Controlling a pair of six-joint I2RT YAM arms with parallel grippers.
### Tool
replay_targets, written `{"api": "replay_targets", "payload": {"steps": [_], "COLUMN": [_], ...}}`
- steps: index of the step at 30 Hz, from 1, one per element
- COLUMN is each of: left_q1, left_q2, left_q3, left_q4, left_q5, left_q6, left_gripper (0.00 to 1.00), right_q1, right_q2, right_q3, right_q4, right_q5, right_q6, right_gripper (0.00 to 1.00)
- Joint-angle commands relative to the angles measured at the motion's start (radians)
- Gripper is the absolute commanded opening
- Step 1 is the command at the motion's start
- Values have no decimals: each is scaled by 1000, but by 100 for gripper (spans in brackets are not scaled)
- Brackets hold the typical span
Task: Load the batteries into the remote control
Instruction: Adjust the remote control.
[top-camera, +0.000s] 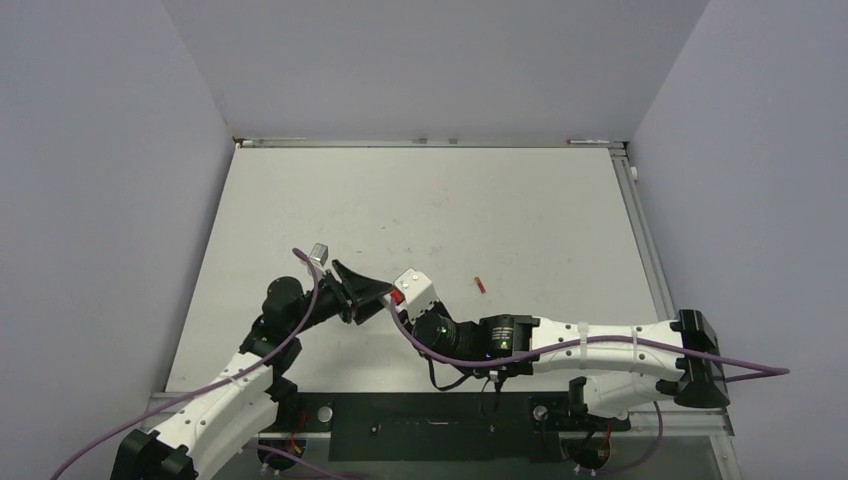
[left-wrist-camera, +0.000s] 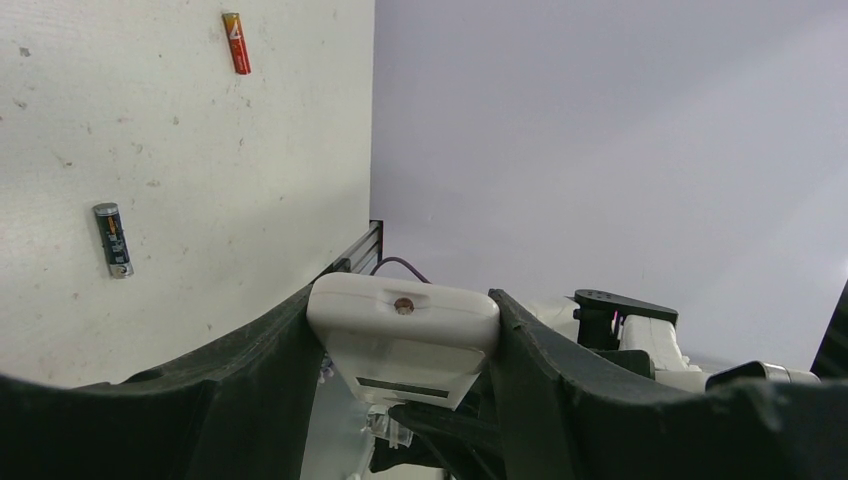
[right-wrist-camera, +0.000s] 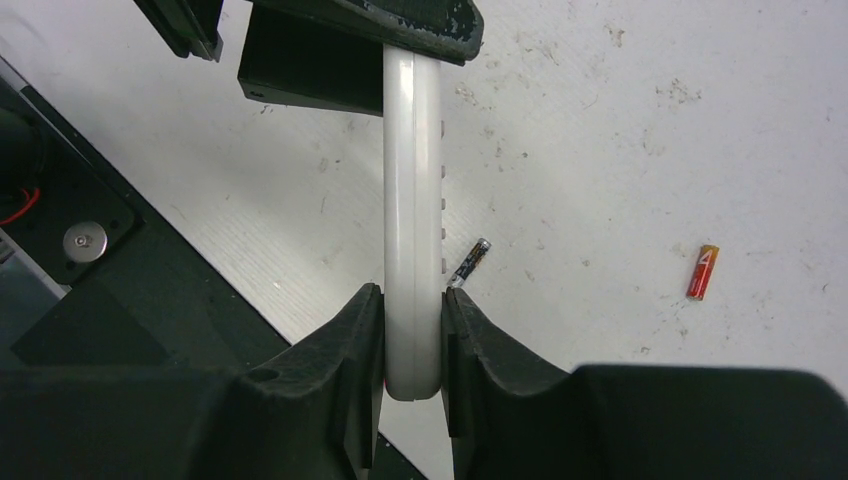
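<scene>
The remote control (left-wrist-camera: 400, 345) is a white slab held off the table between both grippers. My left gripper (left-wrist-camera: 403, 300) is shut on it across its width, both dark fingers pressed to its sides. In the right wrist view the remote control (right-wrist-camera: 412, 180) shows edge-on, and my right gripper (right-wrist-camera: 412, 305) is shut on its near end, pads flat against front and back. A dark battery (right-wrist-camera: 469, 264) lies on the table just beside the remote, and a red-orange battery (right-wrist-camera: 703, 272) lies further right. In the top view the two grippers (top-camera: 362, 292) (top-camera: 402, 308) meet at the table's near middle.
The left wrist view shows the dark battery (left-wrist-camera: 113, 240) and the red-orange battery (left-wrist-camera: 236, 42) on the white table (top-camera: 450, 210). The red-orange battery (top-camera: 481, 285) lies right of the grippers. A black base strip (top-camera: 430, 425) runs along the near edge. Grey walls close in three sides.
</scene>
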Motion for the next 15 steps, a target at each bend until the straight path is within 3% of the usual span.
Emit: {"api": "replay_targets", "payload": {"steps": [1, 4, 8, 10, 15], "left_q1": [5, 5, 7, 7, 11], "left_q2": [-14, -19, -30, -44, -63], "left_q3": [-3, -4, -10, -14, -17], "left_q4": [49, 50, 70, 67, 81], "left_q5": [42, 48, 60, 61, 67], "left_q6": [-13, -13, -19, -18, -6], "left_gripper": [0, 0, 47, 59, 78], "right_q1": [2, 2, -5, -25, -104], "right_q2": [15, 4, -54, -87, -167], "right_q3": [40, 38, 14, -7, -63], "right_q4": [18, 22, 44, 52, 72], "right_q5": [5, -3, -13, -22, -104], "right_q6": [-1, 6, 16, 26, 48], "right_gripper": [8, 8, 8, 9, 8]}}
